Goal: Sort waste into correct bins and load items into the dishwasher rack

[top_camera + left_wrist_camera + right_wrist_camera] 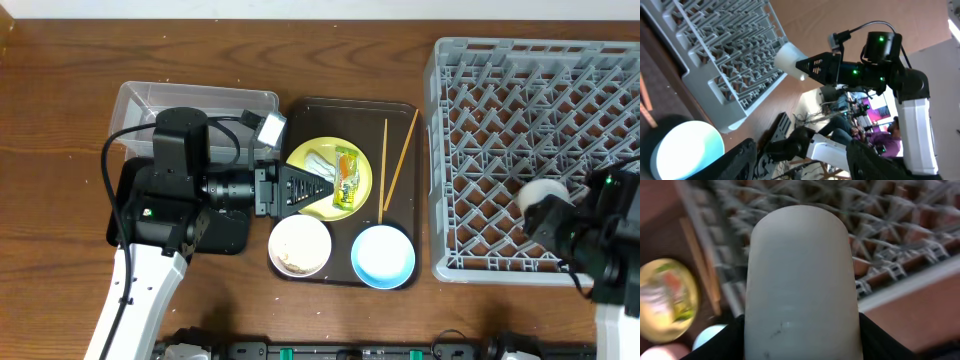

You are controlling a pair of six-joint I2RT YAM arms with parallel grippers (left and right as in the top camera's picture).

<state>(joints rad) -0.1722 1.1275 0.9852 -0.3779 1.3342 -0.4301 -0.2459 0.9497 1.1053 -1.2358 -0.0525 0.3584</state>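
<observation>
My right gripper [553, 212] is shut on a white cup [541, 198], held over the near edge of the grey dishwasher rack [540, 100]. The cup fills the right wrist view [802, 270]. My left gripper [322, 187] is open and empty, lying level over the left side of the pale yellow plate [366, 168]. On the plate lie the green-and-orange wrapper [347, 178] and the white tissue [318, 160]. The chopsticks [386, 165] lie to the right of the plate. The white bowl [299, 245] and light blue bowl [383, 254] stand in front of it.
Plate, bowls and chopsticks sit on a dark brown serving tray [300, 110]. The clear tub [190, 98] is at the back left. The black tray [228, 236] lies in front of it, mostly under my left arm. The rack takes up the right side.
</observation>
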